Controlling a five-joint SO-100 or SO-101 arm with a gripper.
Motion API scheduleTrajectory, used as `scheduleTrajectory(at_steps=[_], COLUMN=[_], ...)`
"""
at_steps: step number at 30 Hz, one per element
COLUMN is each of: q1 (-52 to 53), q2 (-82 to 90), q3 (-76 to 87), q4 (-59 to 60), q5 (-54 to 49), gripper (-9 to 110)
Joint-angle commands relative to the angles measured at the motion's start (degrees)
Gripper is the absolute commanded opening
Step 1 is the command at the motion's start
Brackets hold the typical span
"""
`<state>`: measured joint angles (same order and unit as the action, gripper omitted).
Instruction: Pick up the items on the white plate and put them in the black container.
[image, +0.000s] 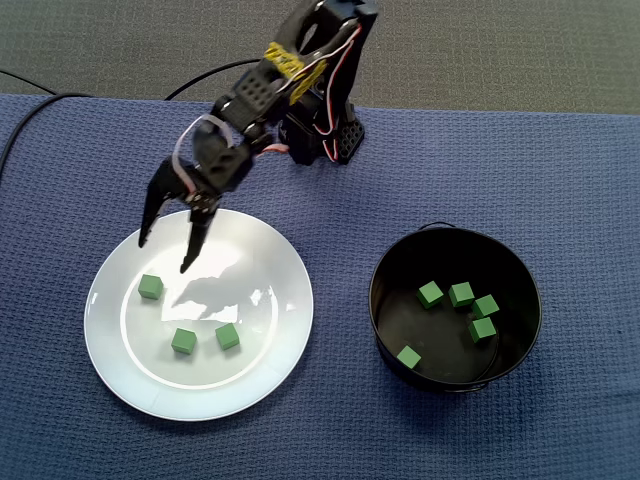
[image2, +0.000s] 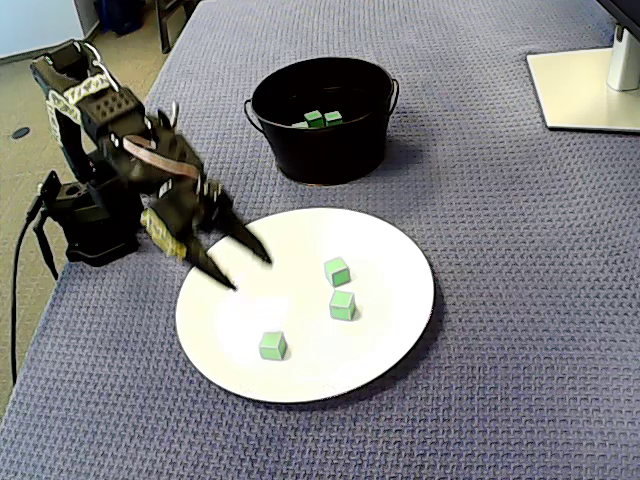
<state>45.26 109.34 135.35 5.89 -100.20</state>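
Three green cubes lie on the white plate (image: 270, 250) (image2: 400, 260): one at the left (image: 151, 287) (image2: 272, 345), two near the middle (image: 183, 340) (image: 227, 336) (image2: 342, 305) (image2: 337, 271). My gripper (image: 164, 253) (image2: 246, 272) hangs open over the plate's upper-left part in a fixed view, just above the left cube, with nothing between its fingers. The black container (image: 520, 280) (image2: 320, 150) stands to the right of the plate and holds several green cubes (image: 461, 294) (image2: 323, 118).
The arm's base (image: 325, 135) (image2: 85, 215) stands on the blue woven cloth behind the plate. A black cable (image: 30, 115) runs off the left edge. A white monitor stand (image2: 590, 85) sits at the far corner.
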Motion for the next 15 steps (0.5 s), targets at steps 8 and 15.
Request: scheduleTrajectory(at_steps=[8, 15], q1=[5.19, 5.19], q2=[-21.09, -34.72], q3=[-32.52, -53.26], q4=[37.44, 49.57], q5=[-6.42, -7.12], gripper=[23, 24])
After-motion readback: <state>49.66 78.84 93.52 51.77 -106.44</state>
